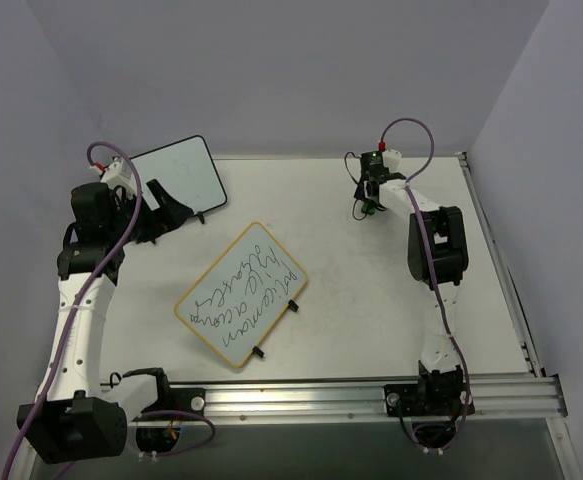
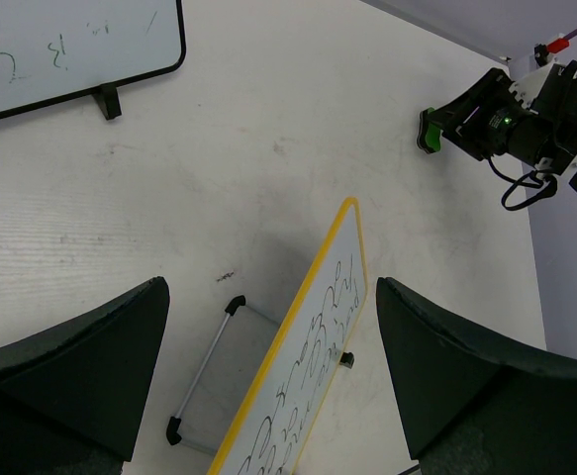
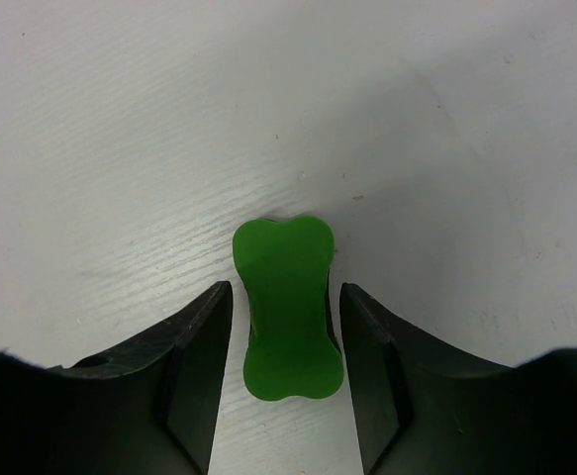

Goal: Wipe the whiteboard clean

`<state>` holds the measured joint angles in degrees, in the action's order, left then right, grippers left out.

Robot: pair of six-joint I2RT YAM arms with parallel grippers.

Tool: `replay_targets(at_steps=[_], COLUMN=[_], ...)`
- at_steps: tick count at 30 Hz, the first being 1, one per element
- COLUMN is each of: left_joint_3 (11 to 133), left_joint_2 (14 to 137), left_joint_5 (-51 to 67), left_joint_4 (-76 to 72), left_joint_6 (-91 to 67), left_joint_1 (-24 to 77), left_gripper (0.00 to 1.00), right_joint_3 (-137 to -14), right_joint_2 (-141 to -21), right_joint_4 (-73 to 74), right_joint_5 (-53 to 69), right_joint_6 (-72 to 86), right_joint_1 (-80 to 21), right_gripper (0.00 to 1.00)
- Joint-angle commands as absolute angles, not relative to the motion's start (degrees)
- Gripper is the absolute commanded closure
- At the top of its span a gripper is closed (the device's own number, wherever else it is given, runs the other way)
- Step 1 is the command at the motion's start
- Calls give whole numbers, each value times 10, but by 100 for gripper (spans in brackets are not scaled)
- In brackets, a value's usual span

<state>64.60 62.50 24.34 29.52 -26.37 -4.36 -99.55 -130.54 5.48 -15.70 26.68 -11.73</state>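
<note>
The whiteboard (image 1: pixel 241 295) with the yellow-tan frame lies angled in the middle of the table, covered in black handwriting. In the left wrist view the whiteboard (image 2: pixel 318 366) sits below and between my left fingers. My left gripper (image 1: pixel 168 213) (image 2: pixel 270 287) hangs wide open at the back left, holding nothing. A green bone-shaped eraser (image 3: pixel 286 307) (image 1: pixel 370 208) rests on the table at the back right. My right gripper (image 3: pixel 285 287) (image 1: pixel 369 203) straddles it, jaws close on both sides with thin gaps showing.
A black-framed whiteboard (image 1: pixel 181 175) (image 2: pixel 60 49) with faint green marks stands at the back left, beside the left arm. A metal rail (image 1: pixel 371 395) runs along the near edge. Grey walls close in behind and on both sides.
</note>
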Motion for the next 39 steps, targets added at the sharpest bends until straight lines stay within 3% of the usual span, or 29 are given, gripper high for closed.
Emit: replay_targets(at_steps=[1, 10, 20, 39], left_joint_3=[648, 648, 647, 644], left_joint_2=[625, 626, 628, 654], left_joint_5=[254, 253, 253, 251], left_joint_4=[269, 269, 269, 268], left_joint_6=[-265, -265, -265, -268], left_joint_1=[-49, -50, -51, -50], left_gripper=[6, 6, 6, 6], right_joint_3=[-1007, -998, -993, -964], right_joint_2=[-1307, -1310, -1316, -1317], right_joint_4=[65, 58, 54, 26], right_joint_5=[-173, -171, -166, -145], right_joint_6=[259, 258, 258, 264], right_joint_1=[-120, -119, -116, -108], right_gripper=[57, 58, 71, 72])
